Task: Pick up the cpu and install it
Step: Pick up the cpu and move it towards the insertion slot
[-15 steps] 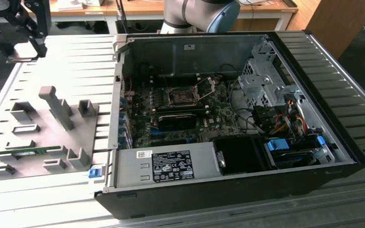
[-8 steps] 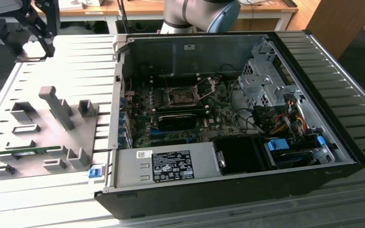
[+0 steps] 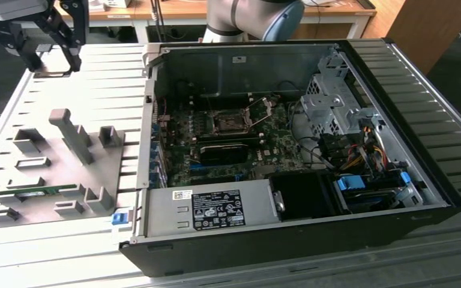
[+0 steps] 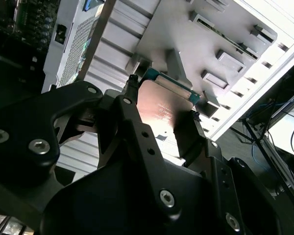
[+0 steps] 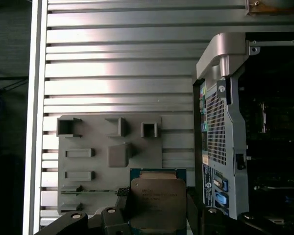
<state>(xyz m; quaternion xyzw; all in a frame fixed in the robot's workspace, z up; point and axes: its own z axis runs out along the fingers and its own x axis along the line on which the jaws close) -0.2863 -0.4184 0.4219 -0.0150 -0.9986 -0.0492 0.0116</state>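
Note:
The cpu (image 5: pixel 157 200), a flat square chip with a shiny metal top and a greenish rim, sits between my gripper's (image 5: pixel 158 211) two black fingers, which are shut on its opposite edges. The second wrist view shows the same hold, with the cpu (image 4: pixel 162 110) clamped in the gripper (image 4: pixel 162 102) above the grey fixture plate. In the exterior view my gripper (image 3: pixel 54 65) hangs over the table's far corner at the exterior view's left, well away from the open computer case (image 3: pixel 295 198). On the motherboard, the dark socket (image 3: pixel 228 123) lies with its metal frame (image 3: pixel 263 107) hinged up.
A grey fixture plate (image 3: pixel 70 180) with raised blocks and slots lies on the ribbed table, at the case's side toward the exterior view's left. A green memory stick (image 3: pixel 34 192) rests in one slot. Cables and a drive cage (image 3: pixel 335 102) crowd the case at the exterior view's right.

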